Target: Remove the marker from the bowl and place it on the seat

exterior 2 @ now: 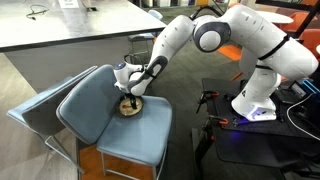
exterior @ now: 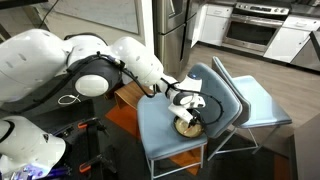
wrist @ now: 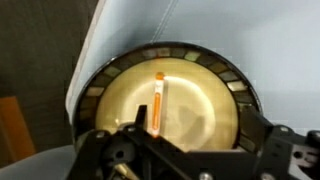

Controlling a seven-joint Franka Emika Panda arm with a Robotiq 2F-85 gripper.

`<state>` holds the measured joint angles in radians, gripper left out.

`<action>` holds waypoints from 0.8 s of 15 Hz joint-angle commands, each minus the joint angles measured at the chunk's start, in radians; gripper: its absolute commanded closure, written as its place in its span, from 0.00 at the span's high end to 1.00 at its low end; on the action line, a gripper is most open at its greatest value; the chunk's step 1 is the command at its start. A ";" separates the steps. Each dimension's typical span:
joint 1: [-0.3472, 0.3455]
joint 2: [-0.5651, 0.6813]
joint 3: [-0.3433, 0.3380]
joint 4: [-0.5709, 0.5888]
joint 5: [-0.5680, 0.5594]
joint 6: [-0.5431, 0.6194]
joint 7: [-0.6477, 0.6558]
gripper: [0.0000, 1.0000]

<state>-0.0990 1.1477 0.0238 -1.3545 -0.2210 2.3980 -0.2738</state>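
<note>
In an exterior view, a bulky white robot arm (exterior: pixel 120 60) reaches in from the left. It passes above a brown wooden stool (exterior: pixel 128 97) towards a chair with a flat square pale blue-grey seat (exterior: pixel 160 130). The arm's black gripper (exterior: pixel 192 108) hangs just above a small round shallow bowl (exterior: pixel 186 127), which rests near the back of the seat. To the right, just behind this chair, stands a second matching blue chair (exterior: pixel 262 105).

In both exterior views the bowl sits on the seat with the gripper directly over it.

The wrist view looks straight down. At the left is the curved edge of the seat (wrist: pixel 270 40), which spreads pale across the top and right. In the middle lies the bowl (wrist: pixel 100 85), tan-brown inside, with a dark rim set with paler patches. A slim orange and white marker (wrist: pixel 158 98) lies inside the bowl, just left of its middle, running lengthwise towards the camera. Along the bottom, the gripper (wrist: pixel 185 152) has its dark fingers (wrist: pixel 105 150) spread wide apart, one at each side of the marker. It grips nothing, and the marker lies free in the bowl.
</note>
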 commanded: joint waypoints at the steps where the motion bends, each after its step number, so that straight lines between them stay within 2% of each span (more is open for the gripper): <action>1: -0.004 0.085 -0.005 0.129 0.024 -0.030 -0.026 0.99; 3: -0.013 0.119 -0.005 0.180 0.032 -0.046 -0.024 0.95; 5: -0.025 0.148 -0.002 0.221 0.043 -0.064 -0.026 0.86; 6: -0.032 0.164 0.000 0.241 0.048 -0.071 -0.031 0.79; 7: -0.037 0.175 0.003 0.258 0.052 -0.080 -0.036 0.79; 8: -0.038 0.189 0.000 0.277 0.054 -0.088 -0.034 0.75; 9: -0.040 0.200 0.002 0.292 0.057 -0.095 -0.037 0.64; 11: -0.040 0.223 0.000 0.326 0.061 -0.111 -0.037 0.65; 12: -0.039 0.233 0.001 0.341 0.064 -0.125 -0.037 0.50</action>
<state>-0.1385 1.3369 0.0210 -1.0993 -0.1866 2.3425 -0.2746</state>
